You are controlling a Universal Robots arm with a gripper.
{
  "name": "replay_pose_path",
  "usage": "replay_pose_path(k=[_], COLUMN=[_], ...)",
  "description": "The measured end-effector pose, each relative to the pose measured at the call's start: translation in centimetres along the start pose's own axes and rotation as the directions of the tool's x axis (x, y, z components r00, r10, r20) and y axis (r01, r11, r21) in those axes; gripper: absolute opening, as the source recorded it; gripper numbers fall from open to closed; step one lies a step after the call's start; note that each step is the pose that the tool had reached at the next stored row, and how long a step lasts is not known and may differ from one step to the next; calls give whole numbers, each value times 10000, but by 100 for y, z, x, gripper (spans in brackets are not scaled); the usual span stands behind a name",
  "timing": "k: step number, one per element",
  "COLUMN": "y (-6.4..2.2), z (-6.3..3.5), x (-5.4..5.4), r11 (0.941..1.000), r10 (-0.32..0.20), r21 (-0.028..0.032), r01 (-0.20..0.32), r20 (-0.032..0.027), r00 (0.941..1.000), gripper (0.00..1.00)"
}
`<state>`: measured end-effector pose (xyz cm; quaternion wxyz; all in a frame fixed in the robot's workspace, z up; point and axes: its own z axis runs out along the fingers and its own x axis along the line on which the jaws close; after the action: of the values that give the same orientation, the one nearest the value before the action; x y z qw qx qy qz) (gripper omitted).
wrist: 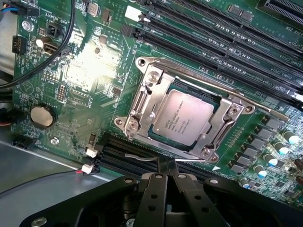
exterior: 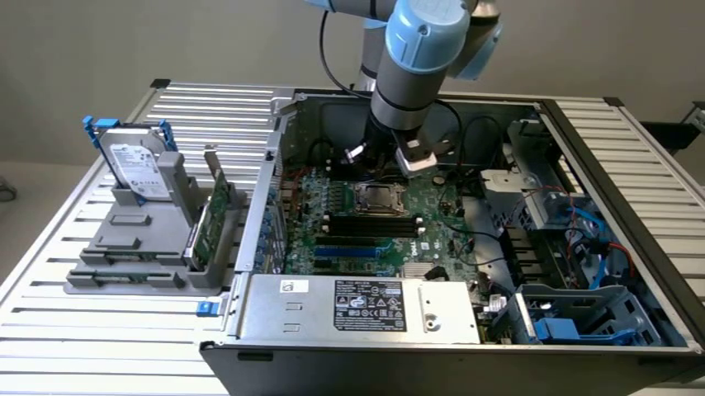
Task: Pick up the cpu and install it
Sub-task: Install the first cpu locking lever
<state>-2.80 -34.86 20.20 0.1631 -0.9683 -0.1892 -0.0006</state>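
Wrist view: cpu [wrist: 182, 118] sits in the socket frame [wrist: 142, 101], tool [wrist: 166, 172] closed and empty.
The silver chip lies flat within the metal socket frame on the green motherboard [wrist: 85, 71], beside the dark memory slots [wrist: 222, 42]. The tool's fingers [wrist: 152, 196] are pressed together near the frame, holding nothing. Exterior view: the arm [exterior: 414, 74] reaches into the open computer case [exterior: 330, 318] on the slatted surface [exterior: 66, 272].

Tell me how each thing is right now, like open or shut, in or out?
cpu: lying flat in the socket, not held.
socket: holds the cpu; latched or not, cannot tell.
tool: shut, empty, near the socket.
case: open, side panel off.
hard drive: upright in a grey holder, outside the case.
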Motion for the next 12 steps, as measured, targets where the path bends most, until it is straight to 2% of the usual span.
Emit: replay_pose_path(k=[12], y=[-1], z=[1], x=[3], r11=[10000], r10=[2], r21=[-6], r01=[-2], r20=[3], r00=[10000], gripper=[11])
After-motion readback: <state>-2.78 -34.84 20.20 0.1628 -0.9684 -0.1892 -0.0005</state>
